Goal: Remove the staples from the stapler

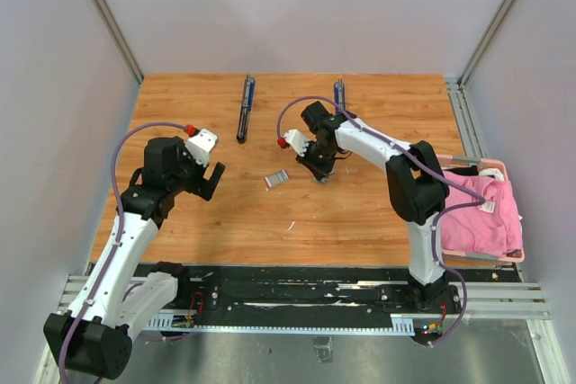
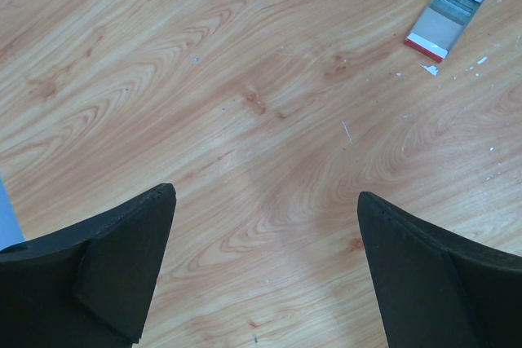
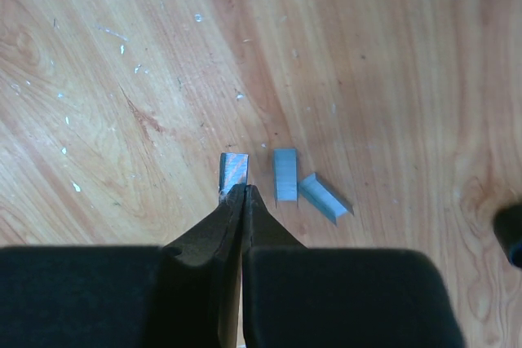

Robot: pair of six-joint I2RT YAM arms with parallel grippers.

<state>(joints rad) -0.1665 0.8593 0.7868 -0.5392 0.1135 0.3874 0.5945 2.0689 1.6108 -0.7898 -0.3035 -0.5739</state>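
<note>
Right gripper (image 3: 242,193) clenched, tips touching one strip of staples (image 3: 234,170); left gripper (image 2: 265,195) released wide. Pink basket (image 1: 500,167) holds pink cloth (image 1: 477,209).

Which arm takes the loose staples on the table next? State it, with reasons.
Right. The right hand is shut with its tips at the staples, three short strips on the table. The left hand hangs open well apart from them.

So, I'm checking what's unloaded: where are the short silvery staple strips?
Right wrist view: three short silvery staple strips lie on the wooden table just ahead of the right gripper's shut fingers, the leftmost at their tips.
</note>
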